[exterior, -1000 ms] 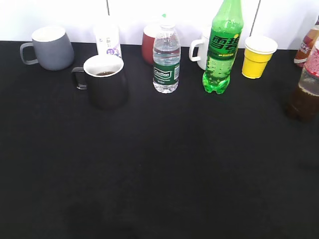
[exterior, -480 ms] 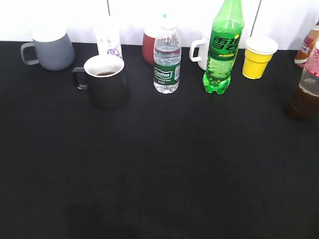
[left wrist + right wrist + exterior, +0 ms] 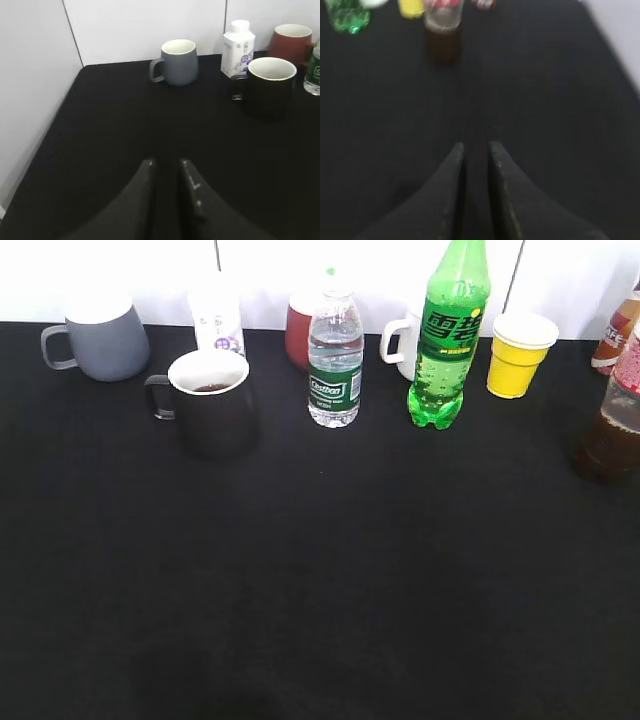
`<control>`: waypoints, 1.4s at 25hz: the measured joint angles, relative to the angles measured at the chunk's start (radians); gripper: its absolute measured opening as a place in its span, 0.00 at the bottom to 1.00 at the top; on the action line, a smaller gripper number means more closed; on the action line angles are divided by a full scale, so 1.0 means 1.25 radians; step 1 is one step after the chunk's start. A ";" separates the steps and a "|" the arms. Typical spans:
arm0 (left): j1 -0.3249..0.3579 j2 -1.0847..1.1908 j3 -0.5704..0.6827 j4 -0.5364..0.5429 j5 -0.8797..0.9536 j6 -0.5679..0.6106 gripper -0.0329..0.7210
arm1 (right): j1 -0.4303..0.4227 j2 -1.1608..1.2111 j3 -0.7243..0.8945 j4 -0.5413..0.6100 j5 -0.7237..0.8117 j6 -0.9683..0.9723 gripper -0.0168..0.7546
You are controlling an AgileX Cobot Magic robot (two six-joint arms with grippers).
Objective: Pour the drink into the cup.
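The cup, a black mug with a white inside and a little dark liquid in it, stands at the back left of the black table; it also shows in the left wrist view. The drink, a clear bottle with brown liquid and a red label, stands upright at the right edge; it also shows in the right wrist view. My left gripper is shut and empty, well above the table, well short of the mug. My right gripper is shut and empty, well back from the bottle. Neither gripper shows in the exterior view.
Along the back stand a grey mug, a small white bottle, a red mug, a water bottle, a white mug, a green soda bottle, a yellow cup and another bottle.
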 joint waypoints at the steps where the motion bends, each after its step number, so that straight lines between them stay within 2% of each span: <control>1: 0.000 0.000 0.000 0.000 0.000 0.000 0.20 | 0.000 0.000 0.000 0.003 0.001 0.005 0.18; 3: 0.000 0.000 0.000 0.000 0.000 0.000 0.23 | 0.000 0.000 0.000 0.006 0.001 0.005 0.20; 4: 0.000 0.000 0.000 0.000 0.000 0.000 0.30 | 0.000 0.000 0.000 0.009 0.001 0.005 0.26; 6: 0.000 0.000 0.000 0.000 0.000 0.000 0.61 | 0.000 0.000 0.000 0.012 0.001 0.005 0.48; 7: 0.000 0.000 0.000 0.000 0.001 0.000 0.71 | 0.000 0.000 0.000 0.012 0.001 0.005 0.54; 8: 0.000 0.000 0.000 0.000 0.001 0.000 0.74 | 0.000 0.000 0.000 0.014 0.001 0.005 0.56; 13: 0.000 0.000 0.000 0.000 0.001 0.000 0.61 | 0.000 0.000 0.000 0.019 0.002 0.005 0.57; 35: 0.000 0.000 0.000 -0.002 -0.003 0.000 0.60 | -0.001 -0.003 0.000 0.021 0.003 0.005 0.57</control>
